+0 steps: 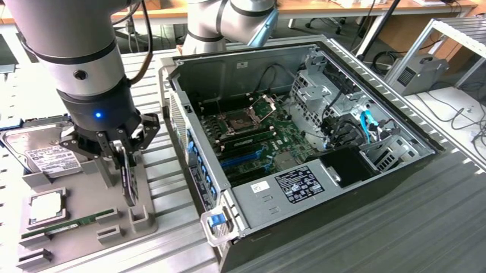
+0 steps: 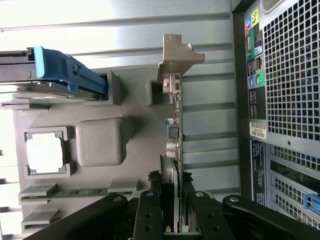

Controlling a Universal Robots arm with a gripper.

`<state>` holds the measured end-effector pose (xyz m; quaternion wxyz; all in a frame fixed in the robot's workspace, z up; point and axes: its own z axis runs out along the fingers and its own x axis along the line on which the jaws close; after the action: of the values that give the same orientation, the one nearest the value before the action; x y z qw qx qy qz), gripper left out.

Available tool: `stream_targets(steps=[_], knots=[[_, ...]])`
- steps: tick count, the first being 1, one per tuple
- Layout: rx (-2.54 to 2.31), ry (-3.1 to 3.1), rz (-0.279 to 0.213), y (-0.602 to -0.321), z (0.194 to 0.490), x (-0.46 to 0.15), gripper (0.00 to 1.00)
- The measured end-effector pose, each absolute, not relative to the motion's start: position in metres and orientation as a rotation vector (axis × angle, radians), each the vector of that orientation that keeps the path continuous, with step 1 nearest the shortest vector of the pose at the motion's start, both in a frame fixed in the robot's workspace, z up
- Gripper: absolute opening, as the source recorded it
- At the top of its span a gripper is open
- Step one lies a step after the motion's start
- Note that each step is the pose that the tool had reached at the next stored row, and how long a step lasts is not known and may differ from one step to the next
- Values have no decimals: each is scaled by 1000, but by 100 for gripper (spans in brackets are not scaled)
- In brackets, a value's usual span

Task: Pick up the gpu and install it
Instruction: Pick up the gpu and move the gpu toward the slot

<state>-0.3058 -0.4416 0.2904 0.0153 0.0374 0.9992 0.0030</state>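
On the metal tabletop (image 1: 425, 227), the end effector (image 1: 124, 165) pinched the card (image 1: 131, 190), which stood on edge at its tray (image 1: 79, 196) slot, easy to grab.

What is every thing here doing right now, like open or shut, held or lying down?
gripper, shut on the gpu.
gpu, upright on its edge, gripped, over the grey tray.
computer case, lying on its side, open.
hard drive, upright on its edge in the tray.
processor chip, flat in its tray pocket.
RAM stick, lying in its tray slot.
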Motion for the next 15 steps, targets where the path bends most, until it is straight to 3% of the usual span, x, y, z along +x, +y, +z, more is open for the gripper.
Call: stream_targets(steps=[15], knots=[[116,3109,9,-442,295,-306,27]])
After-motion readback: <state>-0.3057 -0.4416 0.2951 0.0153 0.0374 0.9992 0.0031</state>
